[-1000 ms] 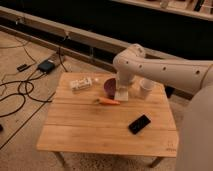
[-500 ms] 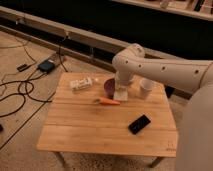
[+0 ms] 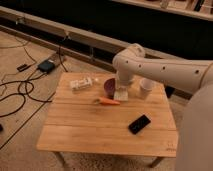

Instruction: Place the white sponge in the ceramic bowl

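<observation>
Camera view, gripper [image 3: 121, 88] closed, holding white sponge [image 3: 120, 94] above the table, sponge just beside ceramic bowl [image 3: 108, 87], wooden table [image 3: 90, 125]

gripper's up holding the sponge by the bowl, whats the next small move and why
Probably a short move across, over the bowl. The gripper looks closed on the sponge, which is well above the table right beside the bowl, not in it. Being raised already should let the sponge clear the bowl's rim while moving across.

The arm [image 3: 165, 70] and claw [image 3: 121, 87], raised above the table near the ceramic bowl [image 3: 108, 88], hide part of its rim.
</observation>
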